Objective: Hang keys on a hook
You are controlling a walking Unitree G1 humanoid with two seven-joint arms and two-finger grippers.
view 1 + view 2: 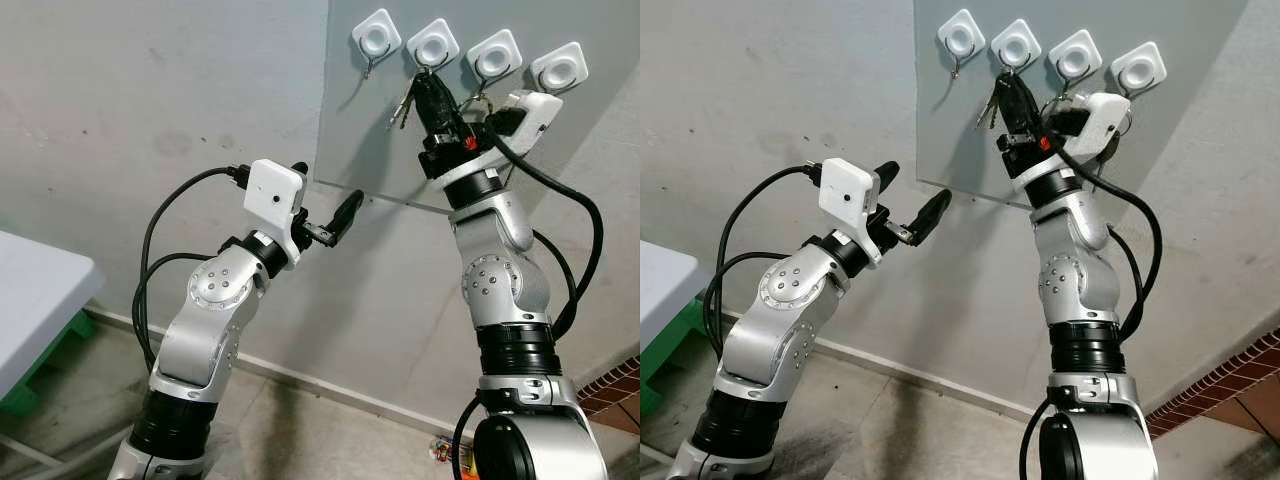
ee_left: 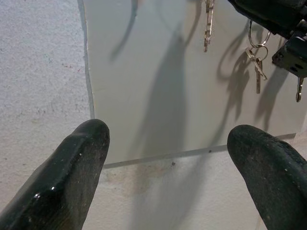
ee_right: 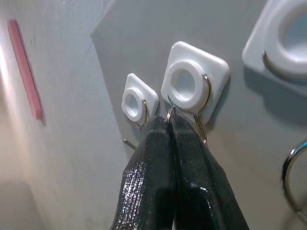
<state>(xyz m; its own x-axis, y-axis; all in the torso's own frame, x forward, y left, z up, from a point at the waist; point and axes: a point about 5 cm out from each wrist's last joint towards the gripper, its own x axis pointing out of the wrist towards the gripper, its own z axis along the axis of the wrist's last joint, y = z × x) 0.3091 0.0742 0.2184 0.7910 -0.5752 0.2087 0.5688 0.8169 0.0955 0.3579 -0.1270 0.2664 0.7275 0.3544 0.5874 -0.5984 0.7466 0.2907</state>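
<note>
Keys (image 1: 405, 103) in right claw (image 3: 169, 120), at hook (image 3: 194, 88)

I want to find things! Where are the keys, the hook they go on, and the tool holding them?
keys (image 1: 403, 106), left eye view, dangling blades.
hook (image 3: 195, 86), right wrist view, white plate.
right tool (image 3: 169, 125), right wrist view, pinched fingertips.

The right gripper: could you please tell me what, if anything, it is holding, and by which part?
The right gripper is shut on the key ring, pinched at its fingertips by the second hook; the keys dangle below.
</note>
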